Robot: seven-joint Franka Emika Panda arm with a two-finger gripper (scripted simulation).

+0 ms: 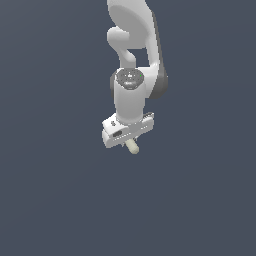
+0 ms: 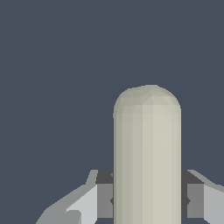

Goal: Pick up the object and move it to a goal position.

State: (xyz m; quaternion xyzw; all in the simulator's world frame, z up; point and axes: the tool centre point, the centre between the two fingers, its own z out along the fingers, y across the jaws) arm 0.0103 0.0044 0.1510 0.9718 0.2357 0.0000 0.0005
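The object is a small cream peg with a rounded end (image 1: pixel 132 147). In the exterior view it sticks out below my white gripper (image 1: pixel 129 141), near the middle of the picture. In the wrist view the peg (image 2: pixel 147 157) fills the middle, standing between my two fingers, whose dark pads (image 2: pixel 104 194) press against its sides. My gripper (image 2: pixel 147 199) is shut on the peg. The peg's lower end is hidden between the fingers.
A plain dark blue-grey background (image 1: pixel 50 200) fills both views. The white arm (image 1: pixel 132 55) reaches down from the top of the exterior view.
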